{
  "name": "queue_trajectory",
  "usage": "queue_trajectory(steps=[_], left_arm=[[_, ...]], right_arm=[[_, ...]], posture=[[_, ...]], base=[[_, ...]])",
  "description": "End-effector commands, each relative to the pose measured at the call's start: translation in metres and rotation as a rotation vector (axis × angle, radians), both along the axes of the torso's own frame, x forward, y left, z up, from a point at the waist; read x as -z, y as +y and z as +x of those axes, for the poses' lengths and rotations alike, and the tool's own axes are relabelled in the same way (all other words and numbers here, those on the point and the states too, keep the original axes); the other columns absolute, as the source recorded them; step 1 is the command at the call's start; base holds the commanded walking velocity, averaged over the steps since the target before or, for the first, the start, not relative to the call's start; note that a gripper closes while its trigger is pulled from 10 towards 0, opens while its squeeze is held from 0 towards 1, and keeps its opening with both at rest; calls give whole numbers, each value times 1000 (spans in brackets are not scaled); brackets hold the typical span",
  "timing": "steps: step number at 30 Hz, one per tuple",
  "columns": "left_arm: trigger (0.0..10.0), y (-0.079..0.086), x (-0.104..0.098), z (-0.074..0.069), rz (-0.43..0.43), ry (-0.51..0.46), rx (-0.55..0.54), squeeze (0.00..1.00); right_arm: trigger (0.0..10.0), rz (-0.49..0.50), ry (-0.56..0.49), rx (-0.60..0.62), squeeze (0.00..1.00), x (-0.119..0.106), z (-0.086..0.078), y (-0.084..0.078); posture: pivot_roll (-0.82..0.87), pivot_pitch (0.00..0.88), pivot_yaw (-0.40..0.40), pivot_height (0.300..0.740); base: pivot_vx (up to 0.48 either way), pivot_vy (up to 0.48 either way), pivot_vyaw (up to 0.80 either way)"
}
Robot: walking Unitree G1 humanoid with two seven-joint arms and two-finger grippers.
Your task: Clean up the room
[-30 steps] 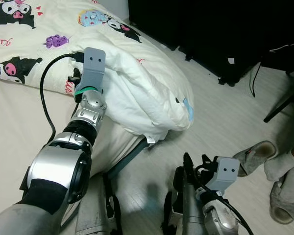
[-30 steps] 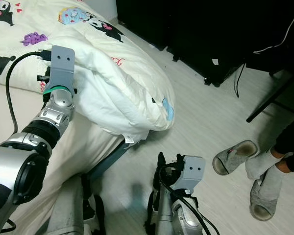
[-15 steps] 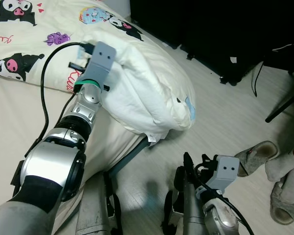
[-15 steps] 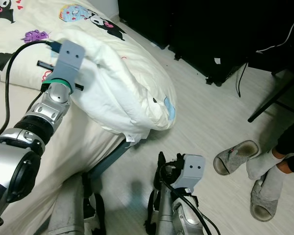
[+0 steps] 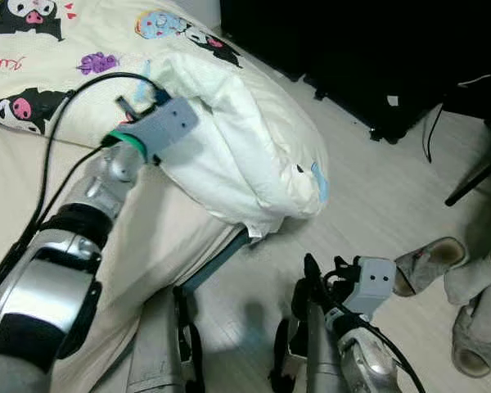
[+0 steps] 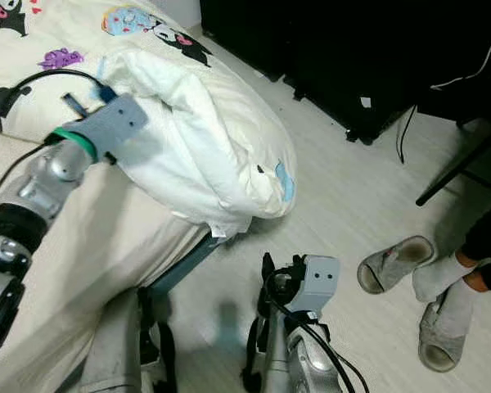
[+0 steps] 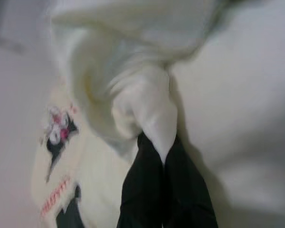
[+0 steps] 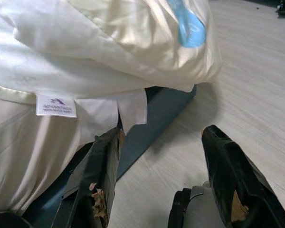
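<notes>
A thick white duvet (image 5: 245, 139) with cartoon prints lies bunched at the corner of the bed (image 5: 33, 196), and its fold hangs over the edge. My left gripper (image 7: 164, 159) is shut on a pinch of the white fabric at the top of that fold, with its wrist (image 5: 159, 127) turned sideways over the mattress. Down by the floor, beside the bed corner, my right gripper (image 5: 321, 274) is open and holds nothing. In the right wrist view the duvet's label (image 8: 57, 105) and the blue-grey bed frame (image 8: 152, 128) are just ahead of its fingers (image 8: 102, 161).
A person's socked feet in grey slippers (image 5: 466, 282) stand on the pale wood floor at the right. Black furniture (image 5: 352, 49) runs along the back, with a cable (image 5: 425, 131) and a black stand leg (image 5: 475, 176) beside it. Open floor lies between bed and furniture.
My left wrist has turned almost in place while holding the duvet, rolling the fold up toward the bed. The right arm has stayed put.
</notes>
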State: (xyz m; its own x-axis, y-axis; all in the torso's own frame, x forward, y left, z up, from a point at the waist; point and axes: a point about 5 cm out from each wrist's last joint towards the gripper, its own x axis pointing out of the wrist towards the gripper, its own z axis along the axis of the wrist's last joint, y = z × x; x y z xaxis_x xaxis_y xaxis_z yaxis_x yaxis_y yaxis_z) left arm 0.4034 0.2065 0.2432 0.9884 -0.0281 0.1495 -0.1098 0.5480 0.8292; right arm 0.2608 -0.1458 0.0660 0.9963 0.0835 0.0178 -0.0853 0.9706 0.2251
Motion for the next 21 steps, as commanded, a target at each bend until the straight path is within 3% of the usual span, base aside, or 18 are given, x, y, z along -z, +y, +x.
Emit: queue_trajectory(steps=[1, 3, 4, 5, 6, 9, 10, 15, 17, 20, 21], left_arm=[[10000, 9, 19, -6, -1, 97, -3, 0], [10000, 4, 33, -26, 107, 238, 191, 0], [10000, 4, 33, -26, 107, 238, 191, 0], [10000, 3, 40, -47, 238, 352, 347, 0], [10000, 3, 40, -47, 238, 352, 347, 0], [10000, 17, 37, -71, 532, 452, 479, 0], [10000, 20, 34, -75, 578, 470, 488, 0], [10000, 28, 21, -88, 637, 549, 519, 0], [10000, 35, 17, -104, 676, 654, 541, 0], [10000, 40, 20, -115, 706, 728, 555, 0], [10000, 44, 26, -125, 724, 806, 572, 0]], right_arm=[[10000, 10, 58, 2, 0, 13, -7, 0], [10000, 12, 63, 1, 0, 15, -9, 0], [10000, 12, 63, 1, 0, 15, -9, 0], [10000, 14, 70, 3, 0, 17, -11, 0], [10000, 14, 70, 3, 0, 17, -11, 0], [10000, 20, 79, 6, 0, 20, -13, 1], [10000, 22, 79, 6, 0, 20, -13, 1], [10000, 27, 82, 3, 0, 21, -13, 4], [10000, 30, 83, 3, 0, 22, -12, 4], [10000, 32, 83, 4, 0, 22, -12, 4], [10000, 33, 83, 5, 0, 23, -12, 4]], posture=[[11, 310, 94, 592], [18, 312, 102, 592], [18, 312, 102, 592], [44, 316, 114, 592], [44, 316, 114, 592], [66, 317, 122, 592], [66, 317, 122, 592], [89, 315, 132, 592], [93, 316, 134, 592], [100, 316, 144, 592], [105, 317, 150, 592]], base=[[0, 0, 0], [0, 0, 0], [0, 0, 0], [0, 0, 0], [0, 0, 0], [0, 0, 0], [0, 0, 0], [0, 0, 0], [0, 0, 0], [0, 0, 0], [0, 0, 0]])
